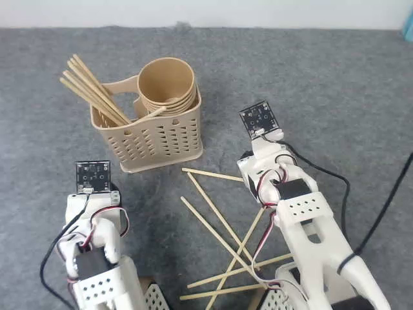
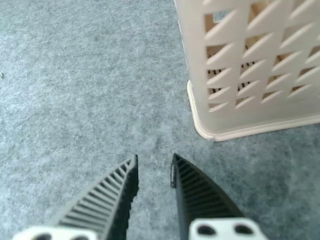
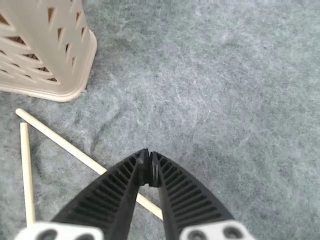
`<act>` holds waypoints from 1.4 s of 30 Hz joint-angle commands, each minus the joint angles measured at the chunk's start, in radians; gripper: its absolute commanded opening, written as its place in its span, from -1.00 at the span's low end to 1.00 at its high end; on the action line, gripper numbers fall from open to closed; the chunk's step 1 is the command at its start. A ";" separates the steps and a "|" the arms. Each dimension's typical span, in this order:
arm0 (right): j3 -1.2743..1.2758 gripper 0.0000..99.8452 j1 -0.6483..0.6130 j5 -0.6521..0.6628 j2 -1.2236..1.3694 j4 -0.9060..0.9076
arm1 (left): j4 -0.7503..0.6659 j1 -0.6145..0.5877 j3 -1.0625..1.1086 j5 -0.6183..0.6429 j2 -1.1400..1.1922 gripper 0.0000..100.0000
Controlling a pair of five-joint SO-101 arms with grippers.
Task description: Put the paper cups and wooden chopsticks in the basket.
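Right gripper (image 3: pixel 149 167), jaws closed, empty, hovers over loose chopstick (image 3: pixel 65 145) near basket (image 1: pixel 161 145); left gripper (image 2: pixel 154 172) slightly parted. Paper cups (image 1: pixel 166 81) in basket. Advice: open wide, straddle stick mid-length.

A grey felt-like mat (image 1: pixel 348 84) covers the table across nearly the whole frame. Its nap is fuzzy and mottled with lighter and darker flecks. Along the top edge of the frame runs a pale, whitish strip (image 1: pixel 193 11), meeting the mat in a straight line. At the upper right corner a small piece of something light blue (image 1: pixel 409 27) pokes in from the edge; what it is cannot be told.
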 commanded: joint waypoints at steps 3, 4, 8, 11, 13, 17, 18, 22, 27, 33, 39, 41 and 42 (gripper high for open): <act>-0.012 -0.99 -0.001 -0.005 -0.047 -0.022 | -0.028 0.006 -0.005 -0.008 0.008 -0.79; -0.012 -0.99 -0.001 -0.005 -0.047 -0.022 | -0.028 0.006 -0.005 -0.008 0.008 -0.79; -0.012 -0.99 -0.001 -0.005 -0.047 -0.022 | -0.028 0.006 -0.005 -0.008 0.008 -0.79; -0.012 -0.99 -0.001 -0.005 -0.047 -0.022 | -0.028 0.006 -0.005 -0.008 0.008 -0.79; -0.012 -0.99 -0.001 -0.005 -0.047 -0.024 | -0.028 0.006 -0.005 -0.008 0.008 -0.79; -0.009 -0.99 -0.001 -0.005 -0.047 -0.045 | -0.028 0.006 -0.005 -0.008 0.008 -0.79; -0.003 -0.99 -0.001 -0.005 -0.047 -0.053 | -0.028 0.006 -0.005 -0.008 0.008 -0.79; 0.038 -0.99 -0.001 -0.005 -0.047 -0.131 | -0.028 0.006 -0.005 -0.008 0.008 -0.79; 0.058 -0.99 -0.001 -0.003 -0.047 -0.176 | -0.028 0.006 -0.005 -0.008 0.008 -0.79; 0.058 -0.99 -0.001 -0.003 -0.047 -0.176 | -0.028 0.006 -0.005 -0.008 0.008 -0.80; 0.058 -0.99 -0.001 -0.003 -0.047 -0.176 | -0.026 0.008 -0.005 -0.008 0.008 -0.80; 0.058 -0.99 -0.002 -0.003 -0.047 -0.176 | -0.026 0.009 -0.005 -0.008 0.008 -0.80; 0.058 -0.99 -0.002 -0.003 -0.047 -0.176 | -0.026 0.009 -0.005 -0.008 0.008 -0.80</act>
